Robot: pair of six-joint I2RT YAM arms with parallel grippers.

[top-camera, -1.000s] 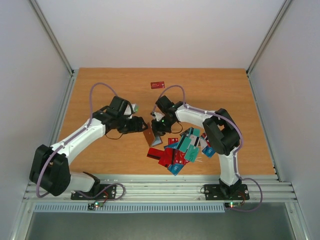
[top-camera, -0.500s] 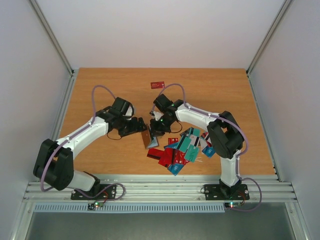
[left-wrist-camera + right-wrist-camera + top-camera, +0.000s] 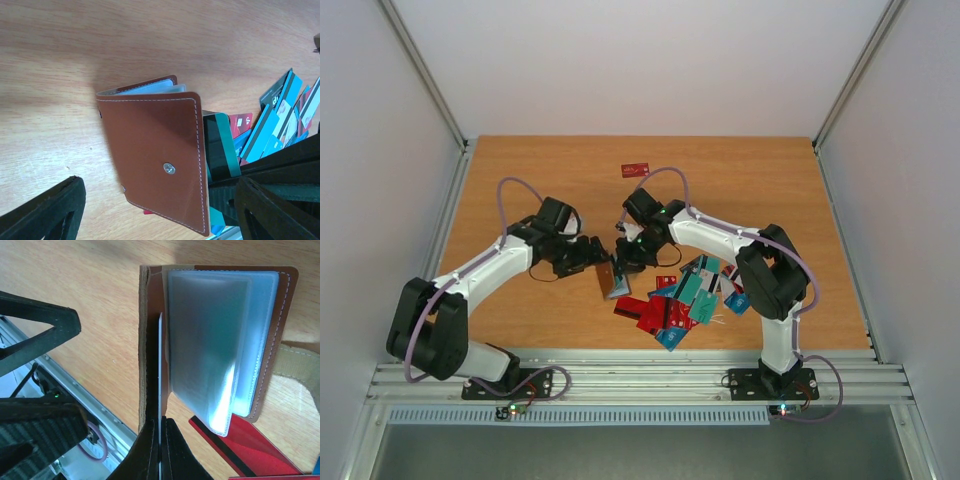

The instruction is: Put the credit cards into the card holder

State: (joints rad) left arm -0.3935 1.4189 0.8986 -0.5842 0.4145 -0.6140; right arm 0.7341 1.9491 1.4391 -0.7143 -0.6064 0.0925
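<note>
- A heap of cards (image 3: 685, 295) in red, teal and blue is spread on the wooden table (image 3: 760, 180). It lies just to the right of the card holder (image 3: 613, 280).
- One red card (image 3: 636, 170) is seen lying alone, well apart, toward the far edge.
- The holder is crowded on that right side. In the left wrist view a teal card (image 3: 222, 150) with a dark stripe is tucked just behind the brown cover (image 3: 150, 145).
- The card holder is found near the middle of the table, between the two grippers. It is opened like a book, with its clear sleeves (image 3: 215, 345) fanned away from the cover.
- The right gripper (image 3: 160, 422) is pressed tight on a thin card (image 3: 160, 370), seen edge-on. That card is slotted between the brown cover and the sleeves.
- The left gripper (image 3: 160, 200) is spread wide. The cover and its small stud (image 3: 169, 168) are framed between the two fingers, and neither finger can be seen touching the leather.
</note>
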